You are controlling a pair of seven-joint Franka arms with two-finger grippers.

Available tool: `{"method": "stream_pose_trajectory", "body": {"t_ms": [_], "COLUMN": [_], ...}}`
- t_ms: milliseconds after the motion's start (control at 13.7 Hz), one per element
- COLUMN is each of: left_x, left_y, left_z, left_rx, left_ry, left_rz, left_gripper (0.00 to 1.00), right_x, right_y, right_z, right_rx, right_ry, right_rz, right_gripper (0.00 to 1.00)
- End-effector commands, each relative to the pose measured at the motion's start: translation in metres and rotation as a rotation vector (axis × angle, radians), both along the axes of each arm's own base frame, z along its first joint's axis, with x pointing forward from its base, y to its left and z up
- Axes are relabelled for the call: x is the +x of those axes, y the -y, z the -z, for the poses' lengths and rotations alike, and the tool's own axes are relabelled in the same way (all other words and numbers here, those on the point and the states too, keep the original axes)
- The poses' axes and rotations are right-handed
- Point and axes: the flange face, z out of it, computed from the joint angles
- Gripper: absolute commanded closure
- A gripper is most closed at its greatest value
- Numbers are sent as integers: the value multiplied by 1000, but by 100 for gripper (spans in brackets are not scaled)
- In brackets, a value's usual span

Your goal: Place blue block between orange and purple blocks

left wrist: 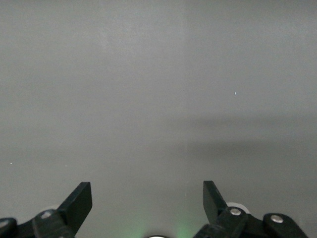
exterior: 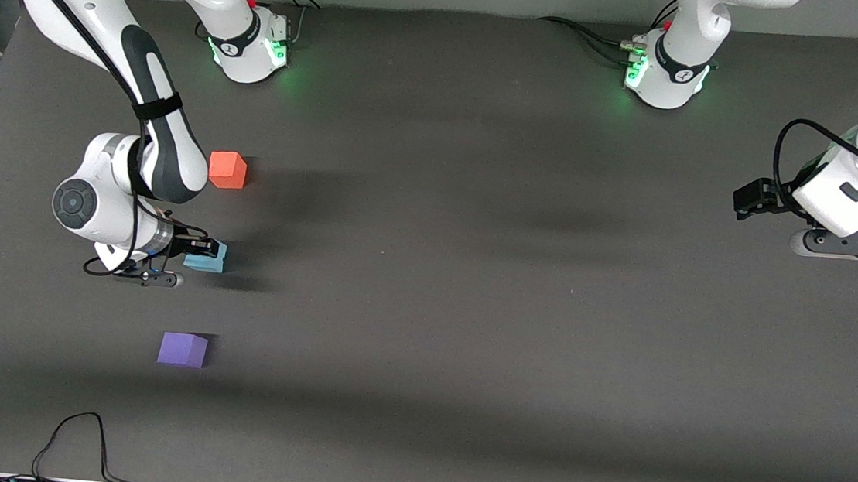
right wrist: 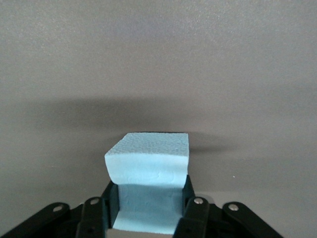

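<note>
My right gripper (exterior: pixel 197 250) is shut on the light blue block (exterior: pixel 208 259), low over the table between the orange block (exterior: pixel 228 170) and the purple block (exterior: pixel 183 349). The orange block lies farther from the front camera, the purple one nearer. In the right wrist view the blue block (right wrist: pixel 148 158) sits squeezed between the fingers of the right gripper (right wrist: pixel 147 191), with its shadow on the table close under it. I cannot tell whether it touches the table. My left gripper (exterior: pixel 748 201) waits open and empty at the left arm's end of the table; its wrist view shows the gripper (left wrist: pixel 147 193) over bare table.
The dark grey table (exterior: pixel 469 314) carries only the three blocks. The two arm bases (exterior: pixel 252 43) (exterior: pixel 665 75) stand along the edge farthest from the front camera. A black cable (exterior: pixel 74 435) lies at the edge nearest the front camera.
</note>
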Motion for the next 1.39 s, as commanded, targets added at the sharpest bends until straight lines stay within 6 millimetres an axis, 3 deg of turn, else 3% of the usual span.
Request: {"method": "stream_pose_trajectory", "body": {"t_ms": [0, 146, 293, 366, 585, 878, 1098, 1317], "left_x": [-13, -20, -24, -26, -30, -30, -31, -31], "left_y": [3, 8, 22, 30, 28, 27, 28, 28], "left_z": [-17, -25, -32, -33, -38, -36, -36, -35], "left_rx": [-9, -11, -10, -13, -19, -19, -19, -18], "left_ry": [8, 19, 42, 47, 57, 44, 44, 39], "left_rz": [6, 11, 5, 14, 10, 19, 21, 22], "left_gripper": [0, 0, 0, 0, 0, 0, 0, 0], "right_x": [3, 3, 3, 3, 5, 8, 6, -5], "right_y": [0, 0, -1, 0, -2, -12, -15, -18], "right_z": [7, 7, 9, 9, -8, -81, -151, -228], "right_rx": [15, 15, 18, 24, 34, 77, 99, 64], "right_ry": [16, 15, 12, 11, 24, 84, 177, 147], "right_rz": [-4, -4, 2, 13, 11, -3, -27, -83], "right_gripper": [56, 53, 8, 0, 0, 0, 0, 0]}}
